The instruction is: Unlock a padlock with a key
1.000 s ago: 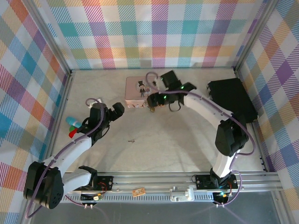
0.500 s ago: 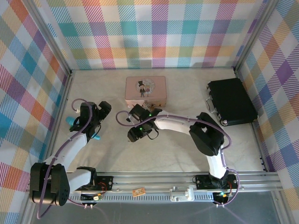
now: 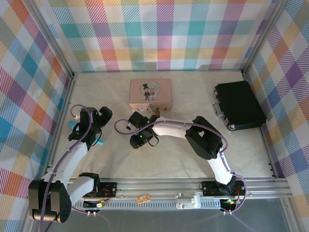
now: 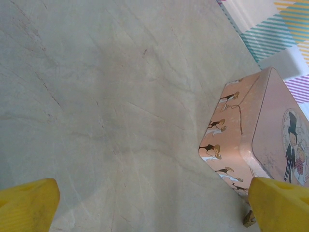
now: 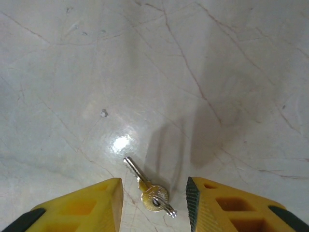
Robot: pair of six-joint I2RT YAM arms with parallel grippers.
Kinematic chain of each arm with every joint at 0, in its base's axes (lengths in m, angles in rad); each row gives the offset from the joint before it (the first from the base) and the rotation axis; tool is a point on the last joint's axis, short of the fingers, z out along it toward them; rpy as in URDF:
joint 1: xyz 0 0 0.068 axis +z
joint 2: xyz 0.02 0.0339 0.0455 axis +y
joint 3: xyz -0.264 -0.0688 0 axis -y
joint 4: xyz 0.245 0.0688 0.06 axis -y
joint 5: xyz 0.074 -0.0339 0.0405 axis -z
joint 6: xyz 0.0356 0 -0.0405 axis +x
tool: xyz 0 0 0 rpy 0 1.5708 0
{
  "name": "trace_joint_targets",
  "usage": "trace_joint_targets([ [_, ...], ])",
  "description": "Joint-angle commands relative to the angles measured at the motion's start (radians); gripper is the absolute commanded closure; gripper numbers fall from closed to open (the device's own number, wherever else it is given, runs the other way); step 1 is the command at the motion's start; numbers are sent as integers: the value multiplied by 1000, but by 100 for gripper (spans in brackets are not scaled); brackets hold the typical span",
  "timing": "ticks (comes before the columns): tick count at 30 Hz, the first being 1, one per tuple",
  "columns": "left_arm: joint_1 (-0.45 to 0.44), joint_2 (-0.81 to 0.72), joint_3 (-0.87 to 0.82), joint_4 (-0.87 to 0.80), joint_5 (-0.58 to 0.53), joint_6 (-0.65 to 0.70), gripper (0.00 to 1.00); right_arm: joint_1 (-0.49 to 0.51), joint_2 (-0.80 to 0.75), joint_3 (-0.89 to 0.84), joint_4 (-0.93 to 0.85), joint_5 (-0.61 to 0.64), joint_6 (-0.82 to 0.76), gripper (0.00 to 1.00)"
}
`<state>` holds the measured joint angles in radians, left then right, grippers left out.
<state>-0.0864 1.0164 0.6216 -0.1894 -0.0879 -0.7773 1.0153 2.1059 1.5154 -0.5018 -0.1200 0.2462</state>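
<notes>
The key (image 5: pixel 148 189), small, with a brass-coloured head and a little ring, lies flat on the pale table. My right gripper (image 5: pixel 154 193) hangs just above it, open, one yellow finger on each side and neither touching it. From above, the right gripper (image 3: pixel 138 139) points down at the table in front of the pink tin (image 3: pixel 150 92). The padlock (image 3: pixel 155 112) is a tiny brass speck at the tin's front edge, and a corner of the padlock (image 4: pixel 248 220) peeks out by the tin. My left gripper (image 4: pixel 154 212) is wide open over bare table.
A black case (image 3: pixel 239 104) lies at the right by the wall. Teal and red items (image 3: pixel 73 126) sit by the left wall beside the left gripper (image 3: pixel 96 122). Plaid walls close in three sides. The right arm's white link (image 3: pixel 174 126) crosses the middle.
My right arm has swung from beside the tin down and left over the key, its jaws narrowing. My left gripper has drawn back toward the left wall, staying open.
</notes>
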Motion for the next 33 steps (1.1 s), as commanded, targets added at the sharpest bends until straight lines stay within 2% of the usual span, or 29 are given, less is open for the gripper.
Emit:
trace_joint_targets([
  [1, 11, -1, 17, -13, 2, 17, 0, 16, -1, -8, -20, 4, -9, 60],
  [7, 11, 22, 22, -12, 32, 15, 0, 28, -15, -48, -30, 27, 6, 61],
  [10, 10, 23, 21, -5, 46, 17, 0, 29, -22, -65, -30, 41, 14, 65],
  [15, 11, 11, -1, 49, 109, 29, 0, 29, -24, -80, -8, 72, 29, 88],
  [19, 10, -9, -31, 110, 178, 19, 0, 20, -64, -113, 34, 96, 43, 100],
  [22, 8, -21, -64, 159, 235, -14, 0, -7, -132, -167, 80, 95, 60, 100],
  [27, -29, -15, -127, 289, 327, -131, 1, -94, -279, -274, 161, 9, 109, 100],
  [30, -85, -8, -144, 364, 328, -185, 2, -155, -356, -327, 185, -31, 147, 100],
  [33, -163, 13, -125, 378, 285, -243, 4, -202, -436, -371, 197, 9, 153, 100],
])
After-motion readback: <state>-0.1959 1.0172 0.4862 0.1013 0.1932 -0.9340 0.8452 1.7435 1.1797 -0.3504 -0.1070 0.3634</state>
